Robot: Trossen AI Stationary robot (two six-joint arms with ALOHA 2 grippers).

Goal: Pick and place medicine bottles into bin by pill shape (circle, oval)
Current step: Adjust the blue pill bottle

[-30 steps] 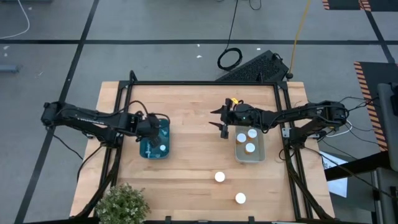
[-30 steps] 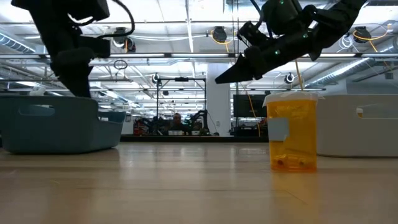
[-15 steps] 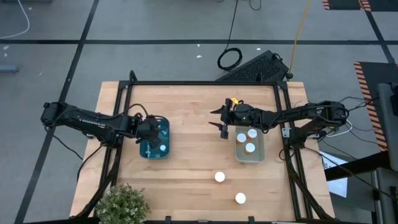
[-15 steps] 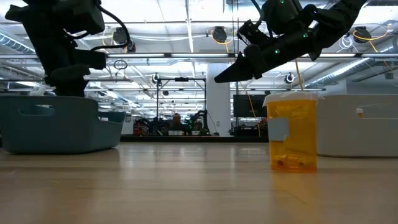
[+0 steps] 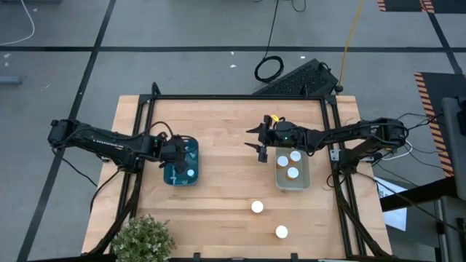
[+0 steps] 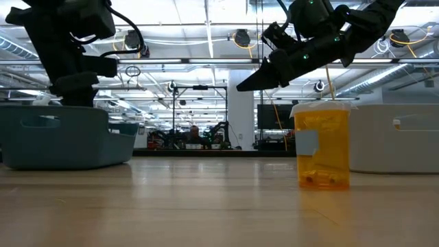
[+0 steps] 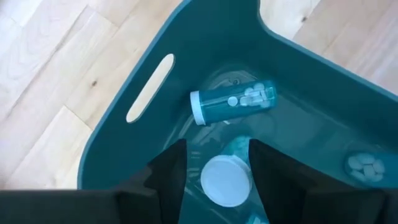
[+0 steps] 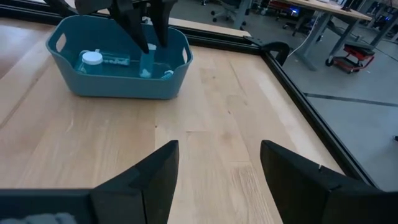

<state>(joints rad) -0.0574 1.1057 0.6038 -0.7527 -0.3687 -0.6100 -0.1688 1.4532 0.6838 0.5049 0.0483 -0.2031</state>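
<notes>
Left gripper (image 7: 214, 163): fingers apart (holding nothing), directly above upright bottle (image 7: 226, 180) in teal bin (image 7: 112, 140); right gripper (image 5: 256, 137) spread, idle beside white bin (image 5: 306, 180).

Seen from straight overhead: whole table (image 5: 226, 189), far off. From tabletop height: level across the wood, orange bottle (image 6: 321, 144) close up. From the left wrist: down into the teal bin (image 7: 205, 62), near. From the right wrist: across to, probably, that same bin.
</notes>
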